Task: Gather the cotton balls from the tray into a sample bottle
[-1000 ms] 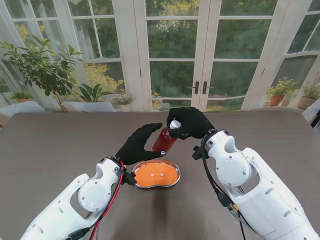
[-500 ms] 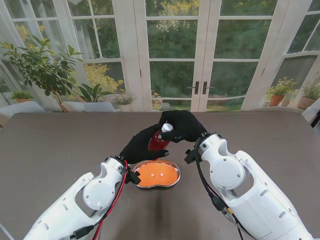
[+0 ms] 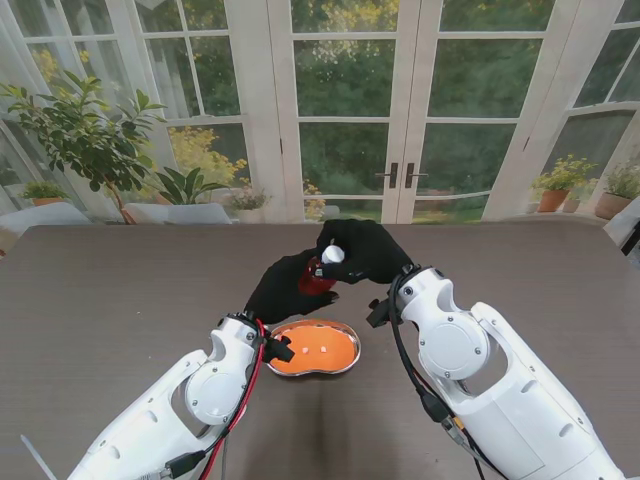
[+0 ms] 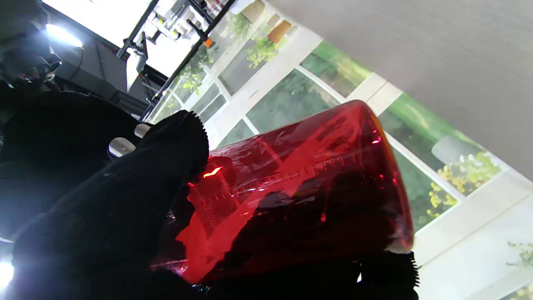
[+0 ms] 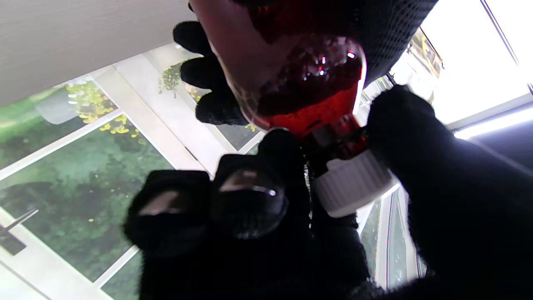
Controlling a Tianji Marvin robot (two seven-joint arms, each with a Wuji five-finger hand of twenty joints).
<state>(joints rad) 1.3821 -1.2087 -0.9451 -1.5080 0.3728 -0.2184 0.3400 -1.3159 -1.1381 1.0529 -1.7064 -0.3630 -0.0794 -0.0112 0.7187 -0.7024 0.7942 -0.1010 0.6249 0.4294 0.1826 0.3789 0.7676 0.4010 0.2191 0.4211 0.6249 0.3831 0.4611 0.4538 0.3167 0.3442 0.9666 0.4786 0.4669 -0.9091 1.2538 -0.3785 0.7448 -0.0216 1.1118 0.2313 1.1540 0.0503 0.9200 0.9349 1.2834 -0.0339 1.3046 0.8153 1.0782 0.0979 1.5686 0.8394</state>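
A red see-through sample bottle (image 3: 316, 277) (image 4: 300, 187) (image 5: 300, 79) with a white screw cap (image 3: 333, 254) (image 5: 354, 183) is held in the air above the table's middle. My left hand (image 3: 285, 287) (image 4: 108, 208) is closing around the bottle's body. My right hand (image 3: 365, 250) (image 5: 258, 216) is closed on the cap and neck. The kidney-shaped metal tray (image 3: 285, 365) with an orange lining lies on the table nearer to me. Two small white cotton balls (image 3: 303, 351) lie in it.
The dark brown table (image 3: 110, 290) runs to glass doors and windows at the back. Potted plants (image 3: 85, 140) stand behind the far left edge. Both white forearms rise from the near corners on either side of the tray.
The right hand carried the bottle left and nearer to me, into the left hand. The left hand's fingers, apart a second ago, are closing around the bottle's body.
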